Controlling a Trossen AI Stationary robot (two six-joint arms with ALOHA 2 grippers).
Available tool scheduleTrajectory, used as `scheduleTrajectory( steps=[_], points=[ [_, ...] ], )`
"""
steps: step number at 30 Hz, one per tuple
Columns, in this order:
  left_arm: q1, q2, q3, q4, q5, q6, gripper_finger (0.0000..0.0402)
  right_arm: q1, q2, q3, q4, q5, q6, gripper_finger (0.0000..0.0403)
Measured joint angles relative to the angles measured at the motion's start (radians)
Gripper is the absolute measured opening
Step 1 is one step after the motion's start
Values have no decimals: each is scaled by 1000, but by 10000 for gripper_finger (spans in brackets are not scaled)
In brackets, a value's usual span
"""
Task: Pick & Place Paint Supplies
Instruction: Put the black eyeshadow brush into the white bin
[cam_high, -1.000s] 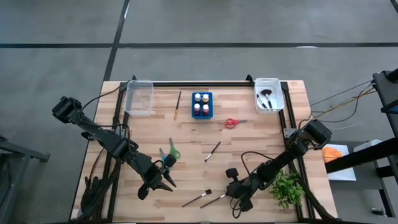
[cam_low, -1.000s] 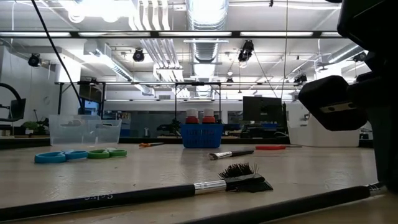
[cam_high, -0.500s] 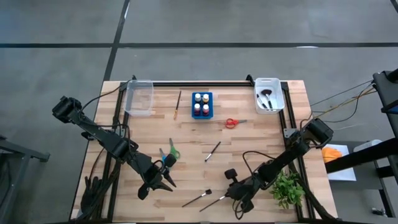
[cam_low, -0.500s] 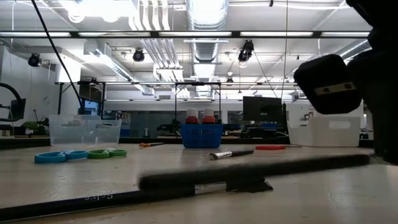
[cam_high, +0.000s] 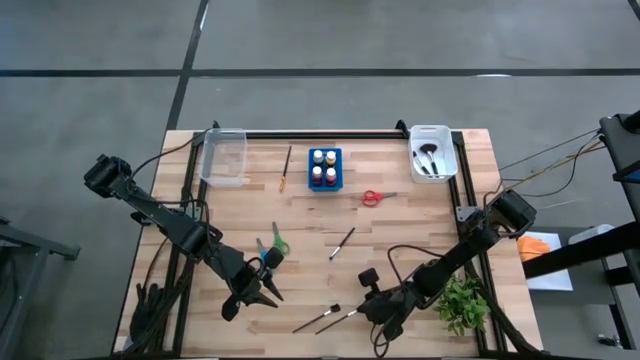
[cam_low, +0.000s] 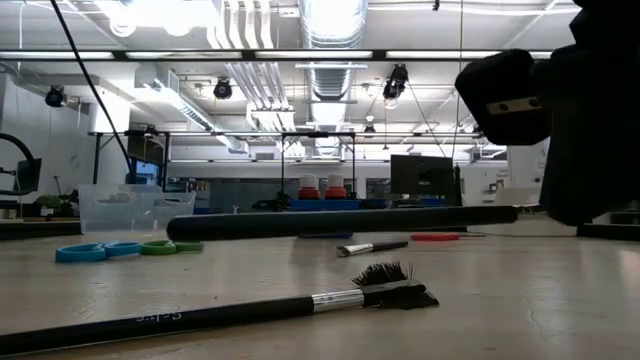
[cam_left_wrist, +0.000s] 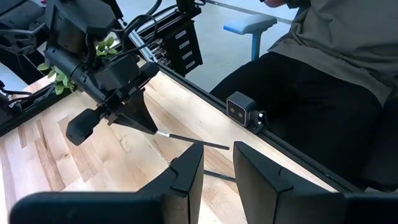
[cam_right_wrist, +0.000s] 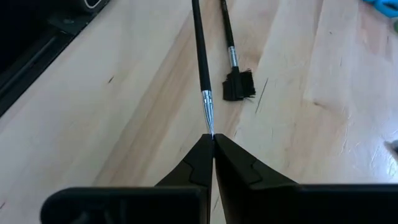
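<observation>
Right tool (cam_high: 372, 311) is pressed together on the metal end of a thin dark brush (cam_high: 345, 319), which is lifted clear of the desk (cam_high: 400, 240) near its front edge; in the low view the handle (cam_low: 340, 221) is seen as a level dark bar above the wood. Just beside it, a second brush with a splayed black head (cam_high: 318, 318) is left lying flat on the desk. Close to the right arm, at the front right corner, a green leafy plant (cam_high: 462, 303) is placed.

Left tool (cam_high: 262, 290) is held high over the front left part of the desk with its fingers (cam_left_wrist: 186, 171) spread a little and nothing between them. Blue and green scissors (cam_high: 270, 248) are found just behind it. A small brush (cam_high: 342, 243) is seen near the middle, red scissors (cam_high: 374, 197) farther back, and a wooden-handled brush (cam_high: 286, 168) beside the blue bottle holder (cam_high: 324, 169), in which paint bottles are stood. A clear empty-looking bin (cam_high: 223, 156) is set at the back left and a white bin holding brushes (cam_high: 432, 152) at the back right. Beyond the front edge a seated person is seen from the left wrist.
</observation>
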Motion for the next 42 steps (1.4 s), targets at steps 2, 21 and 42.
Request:
scheduleTrajectory(
  steps=[2,21,42],
  points=[
    [0,0,0,0,0,0,95,0,0,9,-11,0,-14,11],
    [0,0,0,-9,0,0,95,-2,-203,8,-56,153,-204,11],
    [0,0,0,-12,0,0,95,-221,-435,-108,-47,157,-249,11]
  ],
)
